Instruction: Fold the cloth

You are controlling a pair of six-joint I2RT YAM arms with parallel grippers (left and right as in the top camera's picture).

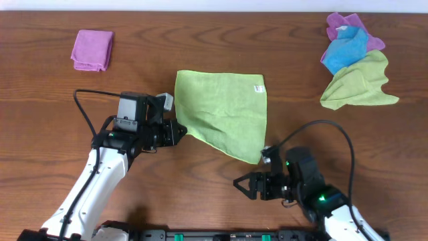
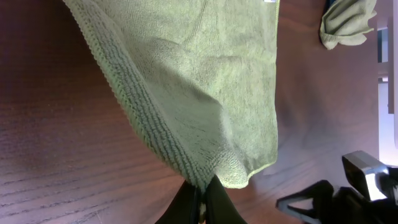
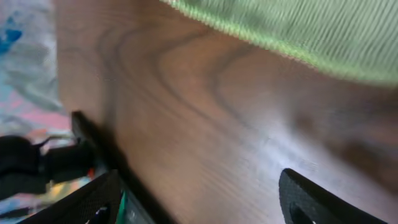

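A green cloth [image 1: 224,110] lies mid-tabletop [image 1: 200,40], apparently unfolded. The left end effector [image 1: 179,129] is clamped on its near-left corner. The right end effector [image 1: 245,187], fingers apart and empty, sits near the near-right corner (every fold seems left to do).

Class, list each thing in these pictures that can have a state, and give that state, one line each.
Large light-green microfibre cloth: spread open, not yet folded.
Small purple cloth: folded, lying flat.
Heap of purple, blue and green cloths: crumpled, unfolded.
Left gripper: shut on the light-green cloth's corner.
Right gripper: open, empty.
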